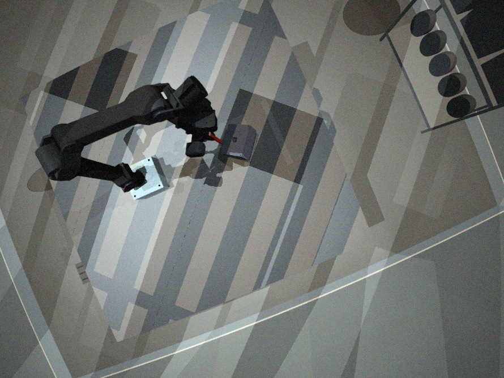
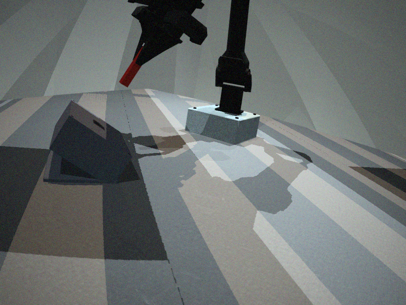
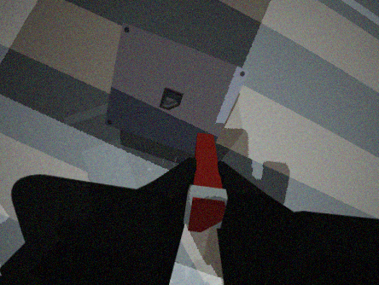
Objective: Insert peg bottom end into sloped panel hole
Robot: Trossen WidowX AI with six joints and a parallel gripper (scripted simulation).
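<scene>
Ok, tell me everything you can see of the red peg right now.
The red peg is a short bar with flat sides and a plain matte surface. The gripper is shut on its upper part, and only the black fingers touch it. It hangs in the air, tilted, with its free lower end pointing down toward the sloped panel. That end is still apart from the panel and well short of the hole. In the wrist view the tip sits below and to the right of the hole.

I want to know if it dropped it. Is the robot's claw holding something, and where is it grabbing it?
Yes. The gripper is shut on the red peg, gripping its upper part, so the lower end sticks out.
</scene>
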